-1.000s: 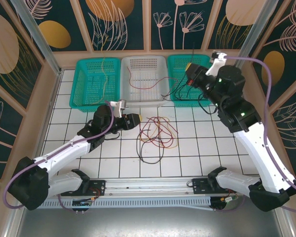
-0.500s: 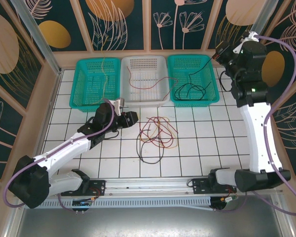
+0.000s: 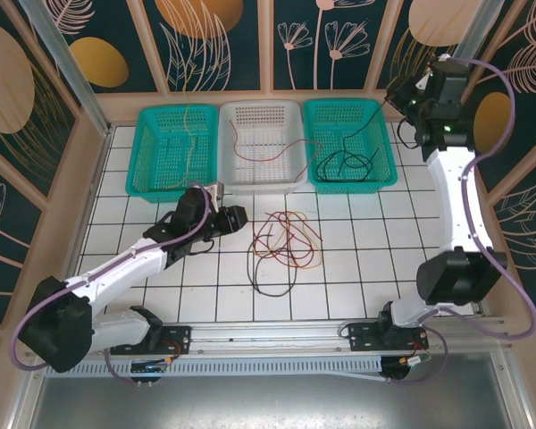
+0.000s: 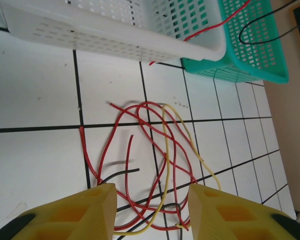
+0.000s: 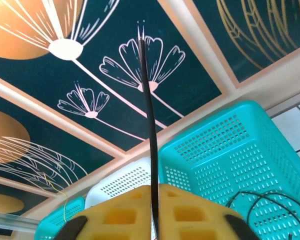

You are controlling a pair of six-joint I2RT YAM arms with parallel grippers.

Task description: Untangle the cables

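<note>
Thin red, yellow and black cables [image 4: 150, 160], tangled in a heap on the white tiled table [image 4: 35, 85]. Could pull into a tighter knot if grabbed in a bunch and yanked. Lie just in front of the partly open left gripper [image 4: 151, 192], not touching it. Far off, right gripper [image 5: 155, 192] pinched on one black cable [image 5: 148, 115], tail down in the teal plastic basket [image 3: 353, 183].

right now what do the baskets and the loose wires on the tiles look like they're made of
The white basket and teal basket: likely moulded plastic, semi-matte, judging by the even perforated walls and rolled rims. The cables: apparently thin wire in smooth red, yellow and black plastic-like insulation; they lie in limp loops. Cores are hidden.
</note>
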